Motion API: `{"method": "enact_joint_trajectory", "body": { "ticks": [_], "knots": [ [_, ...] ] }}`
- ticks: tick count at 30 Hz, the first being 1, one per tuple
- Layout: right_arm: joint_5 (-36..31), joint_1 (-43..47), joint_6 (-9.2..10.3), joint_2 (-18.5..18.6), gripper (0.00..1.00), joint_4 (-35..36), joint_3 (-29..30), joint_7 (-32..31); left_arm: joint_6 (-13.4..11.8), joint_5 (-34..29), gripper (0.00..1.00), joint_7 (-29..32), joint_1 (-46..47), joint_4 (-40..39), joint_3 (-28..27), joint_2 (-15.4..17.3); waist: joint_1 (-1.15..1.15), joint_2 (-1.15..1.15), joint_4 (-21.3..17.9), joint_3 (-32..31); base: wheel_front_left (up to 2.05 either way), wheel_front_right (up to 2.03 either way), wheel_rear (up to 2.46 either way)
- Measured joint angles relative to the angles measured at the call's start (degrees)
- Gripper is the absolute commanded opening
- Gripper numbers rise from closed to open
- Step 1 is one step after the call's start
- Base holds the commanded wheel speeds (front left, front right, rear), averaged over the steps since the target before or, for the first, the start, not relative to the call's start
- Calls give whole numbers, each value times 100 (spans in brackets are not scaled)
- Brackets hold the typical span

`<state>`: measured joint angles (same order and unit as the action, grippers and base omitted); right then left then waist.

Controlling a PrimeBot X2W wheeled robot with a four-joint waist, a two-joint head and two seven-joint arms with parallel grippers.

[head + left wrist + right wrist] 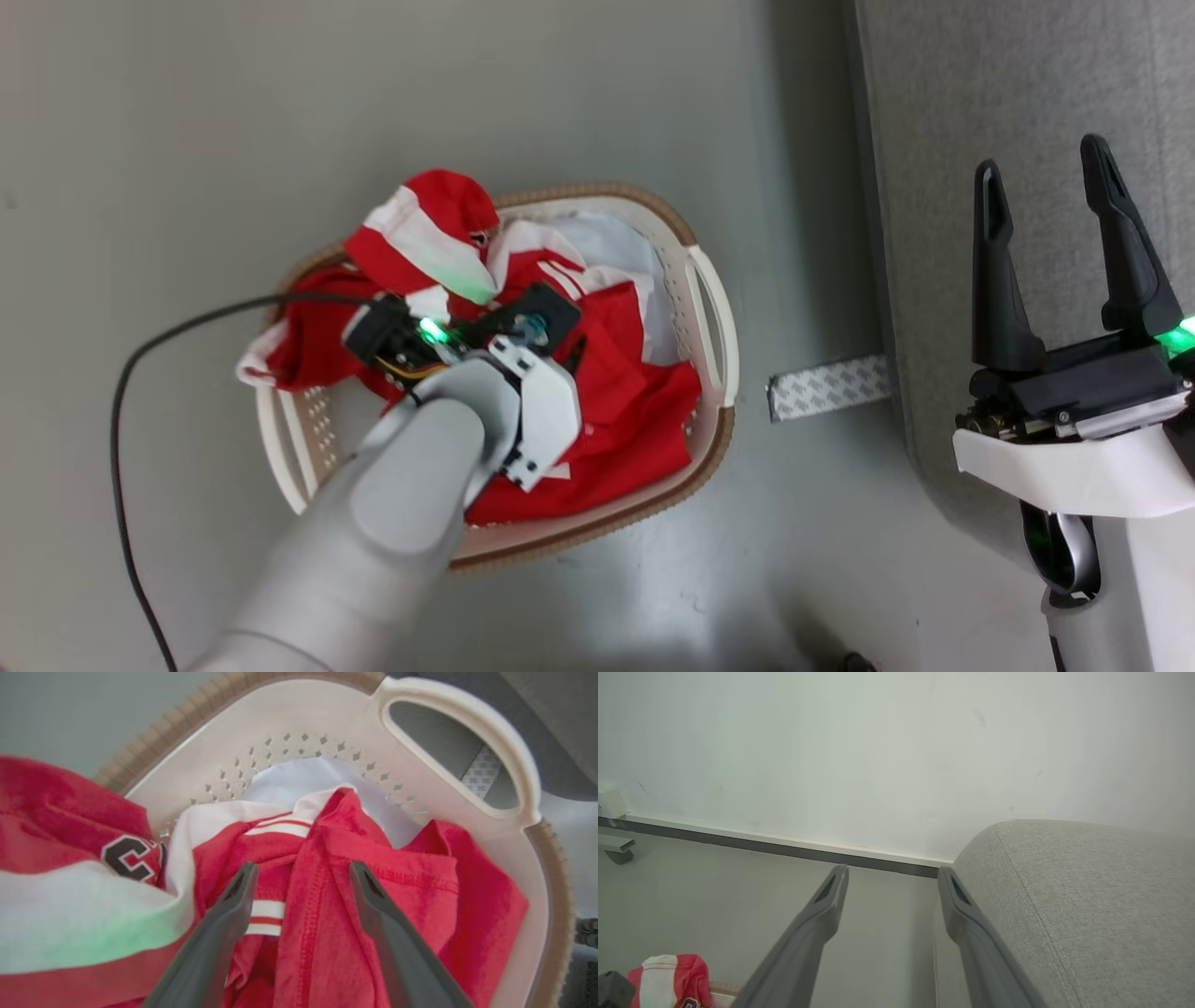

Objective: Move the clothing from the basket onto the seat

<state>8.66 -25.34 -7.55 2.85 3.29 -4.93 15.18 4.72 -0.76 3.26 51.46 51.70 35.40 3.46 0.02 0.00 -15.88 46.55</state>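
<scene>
The clothing [635, 373] lies heaped in the laundry basket [724, 317], red folds with white panels and striped trim, one piece spilling over the far-left rim. A pale bluish-white pad [616, 243] lies under it at the far side. The basket stands on the grey floor [187, 140], just left of the sofa [934, 187], so none of the load is on the seat yet.

My left end effector [303, 865] is down in the basket, released, its jaws spread on either side of a raised red fold with a stitched hem. Whether the tips press into the cloth I can't tell from the wrist view. My right end effector [1043, 159] hangs at the sofa's left edge, also released and carrying nothing.

I judge this to be the reach-and-grasp step of the first pick. Next I'd sink the left slightly, clench on that fold, lift clear of the rim and carry it right to the sofa, watching that the pad doesn't come along.
</scene>
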Motion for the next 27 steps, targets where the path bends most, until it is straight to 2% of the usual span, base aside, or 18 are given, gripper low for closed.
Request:
{"method": "enact_joint_trajectory", "body": {
  "ticks": [8,13,14,16,21,27],
  "knots": [
    [-54,-42,0,-4,100,249,-123,0,-26,-244,100,379,555,744,224,40,0,0,-134,624,0,0,0],
    [-167,-34,0,-2,100,390,-107,0,3,-234,100,337,728,1137,287,22,-1,0,-193,859,0,0,0],
    [-179,-25,0,-2,100,407,-91,0,13,-233,89,315,744,1209,335,8,-1,0,-189,868,0,0,0],
    [-204,-12,0,-2,100,426,-62,0,69,-211,0,208,775,1305,378,-12,-1,0,-174,874,0,0,0],
    [-234,-1,0,-2,100,338,-21,0,129,114,0,-248,773,1312,303,-43,0,0,-76,816,0,0,0],
    [-322,119,0,-8,100,27,-12,0,190,697,0,-809,319,903,348,-55,-1,0,106,257,0,0,0]
  ]
}}
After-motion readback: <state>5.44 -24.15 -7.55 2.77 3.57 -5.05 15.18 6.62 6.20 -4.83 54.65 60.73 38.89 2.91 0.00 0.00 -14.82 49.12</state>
